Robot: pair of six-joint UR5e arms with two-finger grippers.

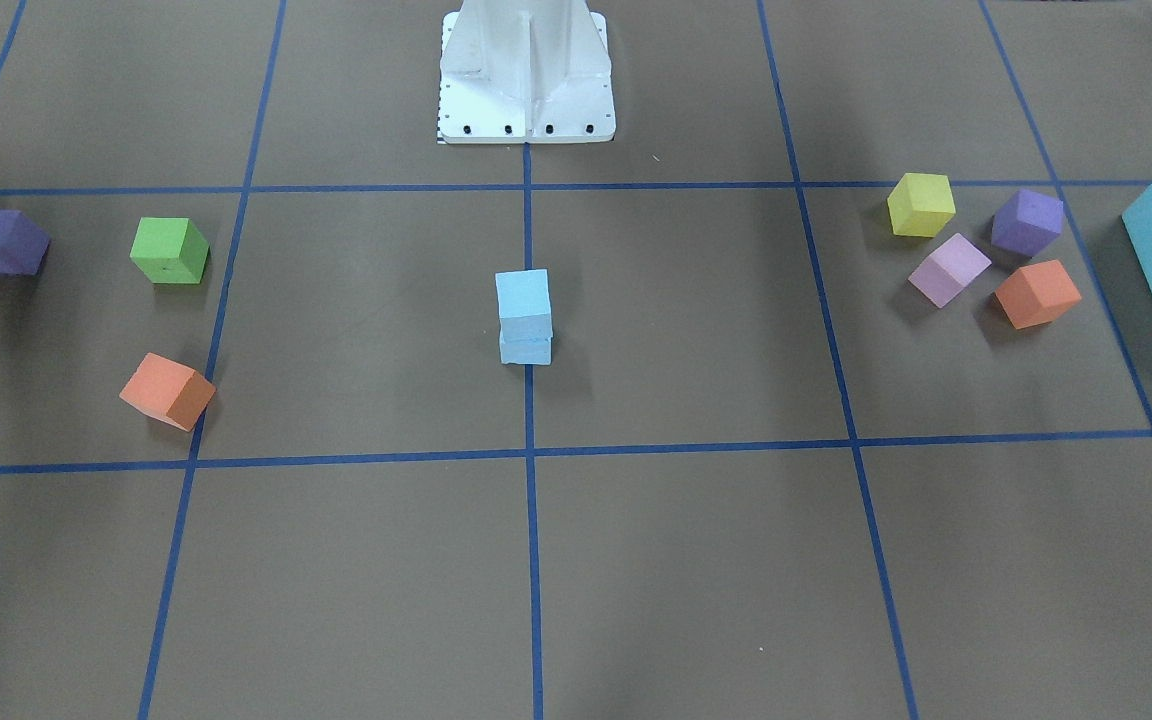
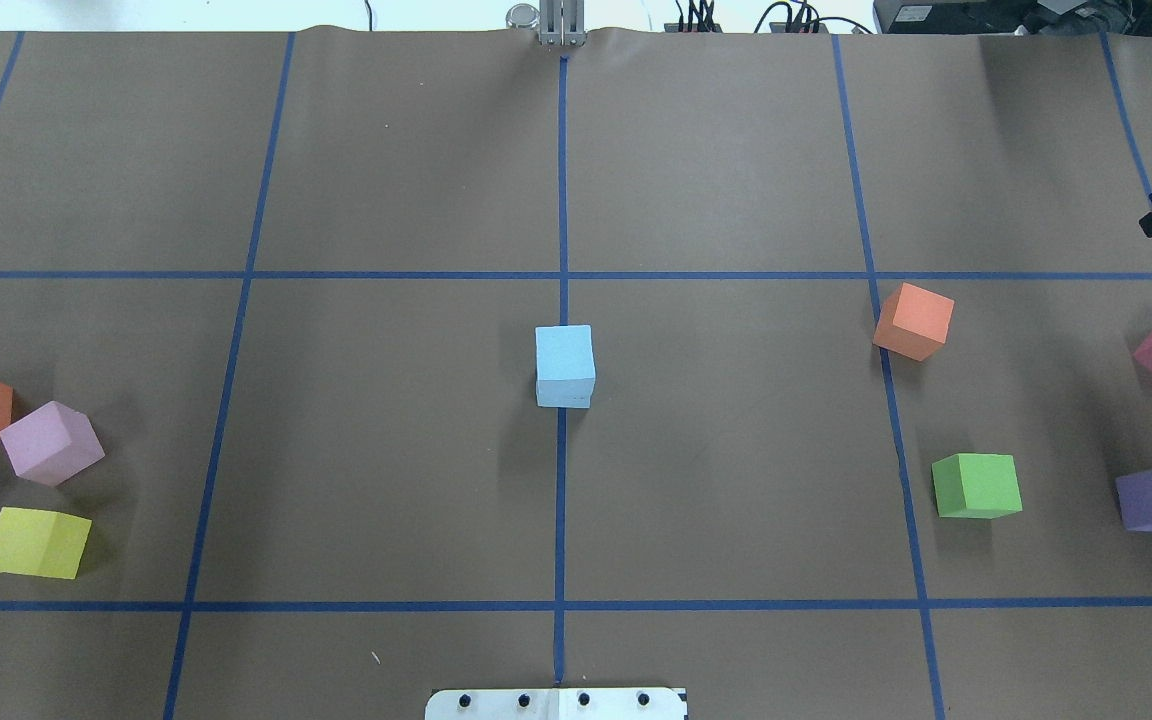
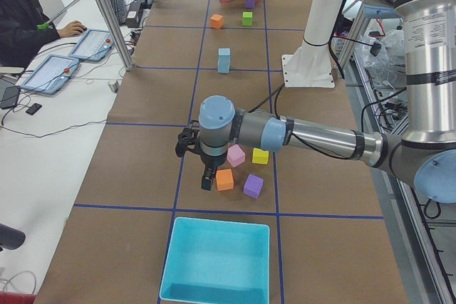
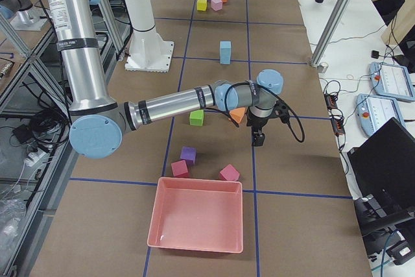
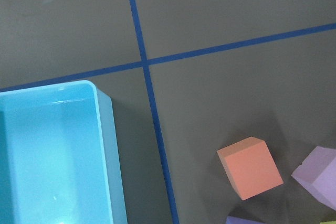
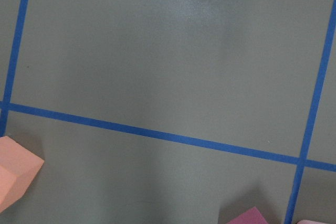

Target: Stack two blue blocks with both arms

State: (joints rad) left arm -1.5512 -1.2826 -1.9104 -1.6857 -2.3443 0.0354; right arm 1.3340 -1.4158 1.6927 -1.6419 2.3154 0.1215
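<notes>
**Stacked state.** The two blue blocks point(image 1: 523, 295) stand one upon the other at the centre of the table point(image 1: 696, 560), on the middle tape line point(image 1: 534, 560). The left gripper point(image 3: 205, 180) hangs near an orange cube point(image 3: 224, 179), and the right gripper point(image 4: 258, 138) hangs beside a second orange cube point(image 4: 238, 115). Whether either pair of jaws is spread or pressed together cannot be told.

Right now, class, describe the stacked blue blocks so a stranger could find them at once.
Start at the white base and follow the centre tape line out to mid-table. There stand the two blue blocks, one atop the other. They are the only pale blue cubes and the only stacked ones.
</notes>
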